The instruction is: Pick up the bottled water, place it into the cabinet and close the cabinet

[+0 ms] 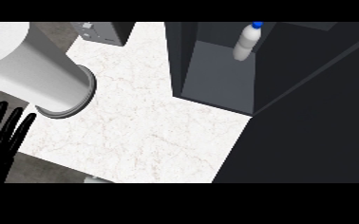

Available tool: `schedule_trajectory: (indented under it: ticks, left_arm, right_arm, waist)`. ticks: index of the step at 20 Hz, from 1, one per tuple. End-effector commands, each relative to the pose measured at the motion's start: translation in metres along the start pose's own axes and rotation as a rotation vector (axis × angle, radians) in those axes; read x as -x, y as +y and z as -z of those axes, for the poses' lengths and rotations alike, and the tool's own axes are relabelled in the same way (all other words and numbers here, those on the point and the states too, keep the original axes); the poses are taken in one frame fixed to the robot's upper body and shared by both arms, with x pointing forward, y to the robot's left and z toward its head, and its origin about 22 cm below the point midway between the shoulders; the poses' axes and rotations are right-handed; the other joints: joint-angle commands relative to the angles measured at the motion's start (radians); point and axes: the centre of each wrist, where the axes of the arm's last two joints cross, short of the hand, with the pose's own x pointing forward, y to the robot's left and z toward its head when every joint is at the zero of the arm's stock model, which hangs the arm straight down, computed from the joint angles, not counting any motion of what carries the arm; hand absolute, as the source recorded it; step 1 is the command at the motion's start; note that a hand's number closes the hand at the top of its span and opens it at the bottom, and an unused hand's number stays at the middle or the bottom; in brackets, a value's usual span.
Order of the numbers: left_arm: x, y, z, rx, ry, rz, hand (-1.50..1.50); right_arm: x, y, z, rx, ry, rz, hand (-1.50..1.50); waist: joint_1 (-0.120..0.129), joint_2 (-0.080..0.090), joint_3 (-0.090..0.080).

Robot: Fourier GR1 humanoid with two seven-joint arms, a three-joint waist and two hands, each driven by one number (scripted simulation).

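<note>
- One bottle [246, 42] standing upright inside the cabinet [210, 71], near the back of the open compartment, blue cap at top, pale body below.
- Resting on the grey cabinet floor, close to the right inner wall, apart from the left wall.
- No robot hand touching the bottle.
- Cabinet dark, open toward the viewer, sitting on the desk [147, 123] at upper right; dark door panel [301, 137] spreading across the right and lower right, covering that part of the desk.
- Desk top white with faint marbling, bare across the middle.
- Left robot hand [13, 128] at the left edge, black fingers straight and pointing up, spread a little, holding nothing, resting well apart from the cabinet.
- Grey cylindrical object at the upper left, large and pale, standing on a darker ring base on the desk.
- Right robot hand not visible anywhere, so cannot tell its state.
- Small grey box-like appliance [98, 32] at the top edge, left of the cabinet, only partly in view, standing on the desk.
- Dark grey floor strip [49, 171] below the desk's lower left edge.
</note>
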Motion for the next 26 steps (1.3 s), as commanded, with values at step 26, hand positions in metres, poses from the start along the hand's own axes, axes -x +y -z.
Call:
schedule_trajectory:
  ticks: [26]
  left_arm:
    - [-0.011,0.014,0.011,0.026,-0.015,0.005,-1.5]
  right_arm:
    - [0.022,-0.03,0.045,0.054,0.033,0.073,1.5]
  waist:
    - [0.024,0.03,0.006]
